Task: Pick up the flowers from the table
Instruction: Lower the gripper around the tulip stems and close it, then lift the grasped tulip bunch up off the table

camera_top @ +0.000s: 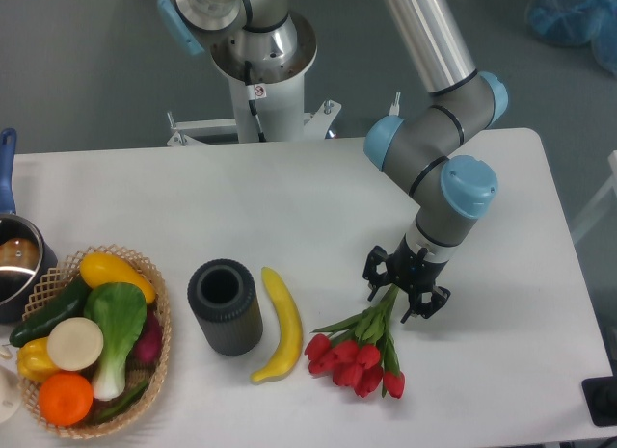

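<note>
Left of the flowers (362,350) sits the banana (277,323), and the red blooms lie flat on the white desk (289,197). Above the blooms, the gripper (406,291) has its fingers straddling the green stems; they're not clamped yet.

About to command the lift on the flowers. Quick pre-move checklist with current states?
1. End effector centred over the stems of the flowers: ok.
2. Fingers straddle the stems: ok, one on each side.
3. Grip actually closed on the stems: not yet.
4. Blooms resting on the table, nothing on top: ok.
5. Banana apart from the blooms: ok, narrow gap.
6. Dark cylinder out of the lift path: ok.
</note>
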Tool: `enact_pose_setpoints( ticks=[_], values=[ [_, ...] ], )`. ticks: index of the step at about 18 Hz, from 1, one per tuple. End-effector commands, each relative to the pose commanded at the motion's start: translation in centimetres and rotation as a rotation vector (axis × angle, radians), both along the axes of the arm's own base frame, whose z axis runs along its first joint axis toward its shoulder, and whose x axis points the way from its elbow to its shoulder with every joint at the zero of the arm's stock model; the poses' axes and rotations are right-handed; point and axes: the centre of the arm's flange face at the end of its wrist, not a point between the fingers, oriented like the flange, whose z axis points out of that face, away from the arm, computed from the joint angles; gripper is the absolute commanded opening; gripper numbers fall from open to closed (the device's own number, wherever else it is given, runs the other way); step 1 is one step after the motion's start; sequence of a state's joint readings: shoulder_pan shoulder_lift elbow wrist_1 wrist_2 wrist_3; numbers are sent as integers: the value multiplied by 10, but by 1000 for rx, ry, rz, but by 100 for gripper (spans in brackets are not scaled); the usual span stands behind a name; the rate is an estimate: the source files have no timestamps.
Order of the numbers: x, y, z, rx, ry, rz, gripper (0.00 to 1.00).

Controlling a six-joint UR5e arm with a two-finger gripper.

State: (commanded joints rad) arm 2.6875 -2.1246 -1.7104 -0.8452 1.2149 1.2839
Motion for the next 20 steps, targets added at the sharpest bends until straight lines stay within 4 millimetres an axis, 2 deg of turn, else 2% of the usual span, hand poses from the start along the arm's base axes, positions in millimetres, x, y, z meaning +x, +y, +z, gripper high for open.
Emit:
enact_pose_setpoints(
  ticks=[6,11,20],
  values=[
    [0,-1,-1,0,-1,0,54],
    [1,-1,-2,-1,-5,1,40],
    [-1,-3,3,3,3,3,30]
  ],
)
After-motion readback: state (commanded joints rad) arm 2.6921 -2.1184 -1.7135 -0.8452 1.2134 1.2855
